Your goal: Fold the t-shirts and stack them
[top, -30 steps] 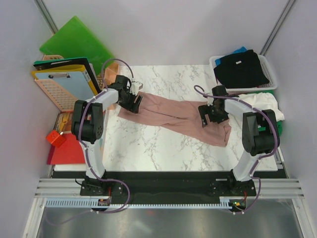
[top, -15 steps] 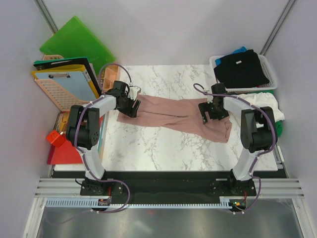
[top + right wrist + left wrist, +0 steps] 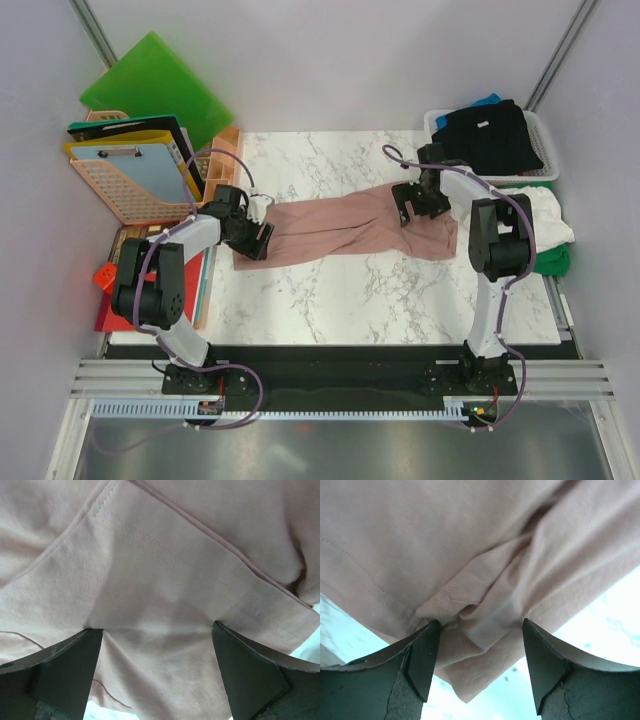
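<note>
Left tool [image 3: 256, 236], right tool [image 3: 411, 208]: pink t-shirt [image 3: 335, 226] crosswise

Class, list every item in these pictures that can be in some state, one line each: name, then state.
pink t-shirt: unfolded, stretched out wrinkled across the table.
left gripper: open, jaws astride a bunched fold at the shirt's left end.
right gripper: open, over the shirt's right end.
black t-shirt: roughly folded, in the white basket.
white t-shirt: crumpled in a heap.
</note>
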### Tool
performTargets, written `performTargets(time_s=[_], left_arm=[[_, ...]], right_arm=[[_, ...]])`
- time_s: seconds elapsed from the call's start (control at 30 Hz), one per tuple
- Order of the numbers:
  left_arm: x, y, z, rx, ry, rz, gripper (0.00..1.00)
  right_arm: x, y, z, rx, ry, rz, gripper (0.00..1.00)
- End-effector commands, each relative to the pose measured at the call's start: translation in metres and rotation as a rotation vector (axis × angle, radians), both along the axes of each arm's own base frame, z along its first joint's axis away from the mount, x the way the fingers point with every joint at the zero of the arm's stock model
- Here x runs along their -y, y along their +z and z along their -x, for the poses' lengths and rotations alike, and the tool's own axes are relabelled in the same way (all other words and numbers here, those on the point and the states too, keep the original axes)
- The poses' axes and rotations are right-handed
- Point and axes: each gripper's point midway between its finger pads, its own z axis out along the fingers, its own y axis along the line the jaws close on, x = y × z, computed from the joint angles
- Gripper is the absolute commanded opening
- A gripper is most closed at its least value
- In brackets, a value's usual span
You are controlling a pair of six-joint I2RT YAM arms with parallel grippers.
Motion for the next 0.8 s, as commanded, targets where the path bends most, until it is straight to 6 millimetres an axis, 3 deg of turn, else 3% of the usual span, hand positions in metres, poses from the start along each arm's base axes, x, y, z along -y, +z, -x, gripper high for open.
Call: performTargets(time_s=[0.0, 0.13, 0.33, 0.47, 0.77], left_arm=[[0.007, 0.004, 0.035, -0.031, -0.089, 0.055, 0.74], [0.015, 0.025, 0.048, 0.042, -0.160, 0.094, 0.74], [0.029, 0.025, 0.074, 0.030, -0.239, 0.125, 0.74], [0.037, 0.018, 0.090, 0.003, -0.279, 0.123, 0.74], [0.052, 0.026, 0.102, 0.017, -0.354, 0.165, 0.76]], right_arm=[[-0.010, -0.006, -0.020, -0.005, 0.013, -0.040, 0.98], [-0.018, -0.005, -0.051, 0.023, 0.035, -0.035, 0.98], [-0.031, -0.014, -0.078, 0.014, 0.052, -0.026, 0.98], [-0.044, -0.017, -0.083, 0.013, 0.071, -0.032, 0.98], [-0.083, -0.028, -0.088, 0.021, 0.153, -0.013, 0.98]])
